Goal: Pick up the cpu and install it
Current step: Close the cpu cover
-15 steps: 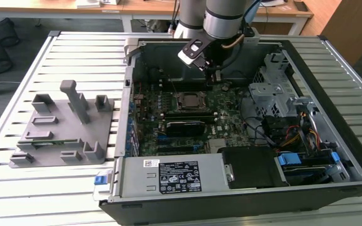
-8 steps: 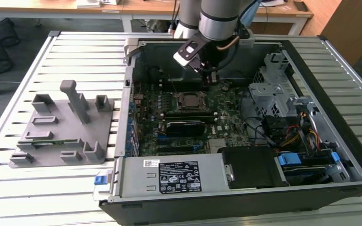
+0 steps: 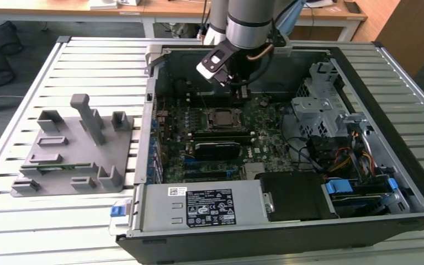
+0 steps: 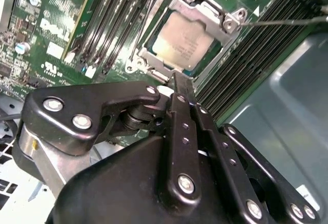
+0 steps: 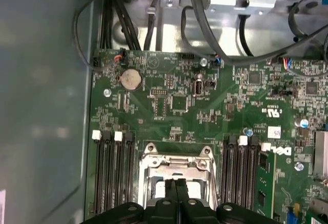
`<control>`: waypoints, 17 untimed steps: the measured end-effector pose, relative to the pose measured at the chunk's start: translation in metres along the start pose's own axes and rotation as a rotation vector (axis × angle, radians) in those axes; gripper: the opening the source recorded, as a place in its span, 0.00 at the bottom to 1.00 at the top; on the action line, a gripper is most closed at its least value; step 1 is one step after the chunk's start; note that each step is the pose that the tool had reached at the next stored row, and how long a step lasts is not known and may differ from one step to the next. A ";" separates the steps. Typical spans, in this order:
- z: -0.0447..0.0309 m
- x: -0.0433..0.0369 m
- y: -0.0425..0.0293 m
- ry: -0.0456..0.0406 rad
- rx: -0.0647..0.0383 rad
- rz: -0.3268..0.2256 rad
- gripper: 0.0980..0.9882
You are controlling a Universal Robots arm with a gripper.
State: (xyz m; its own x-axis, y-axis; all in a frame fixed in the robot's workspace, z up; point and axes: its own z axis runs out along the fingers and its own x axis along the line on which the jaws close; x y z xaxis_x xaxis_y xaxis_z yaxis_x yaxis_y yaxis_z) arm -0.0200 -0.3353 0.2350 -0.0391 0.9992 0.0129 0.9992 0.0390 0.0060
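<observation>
Second wrist view shows one cpu (image 4: 182, 39) in one socket frame (image 4: 205, 9), two fingers (image 4: 183, 85) pressed together.

The cpu (image 4: 180, 37) has a dull, brushed silvery metal top, and the frame (image 4: 146, 59) around it is shinier bare metal. The circuit board (image 5: 174, 106) is glossy green. The claw (image 4: 180, 80) is smooth black with a faint sheen and bright metal screws. The table (image 3: 86, 61) is pale ribbed metal. The holder (image 3: 64, 165) on it looks like matt grey plastic.

A grey fixture tray (image 3: 53, 178) sits beside the open computer case (image 3: 286, 244).
</observation>
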 end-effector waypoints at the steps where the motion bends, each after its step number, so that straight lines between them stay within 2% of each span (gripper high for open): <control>1: 0.0003 -0.0003 -0.0015 0.0000 0.000 0.000 0.01; 10: 0.0025 -0.0079 -0.0145 0.0000 0.000 0.000 0.01; 17: 0.0057 -0.0087 -0.0250 0.0000 0.000 0.000 0.01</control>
State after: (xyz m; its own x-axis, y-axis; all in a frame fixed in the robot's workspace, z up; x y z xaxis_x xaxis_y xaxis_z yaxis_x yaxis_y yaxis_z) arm -0.0446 -0.3448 0.2290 -0.0392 0.9991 0.0129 0.9992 0.0391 0.0060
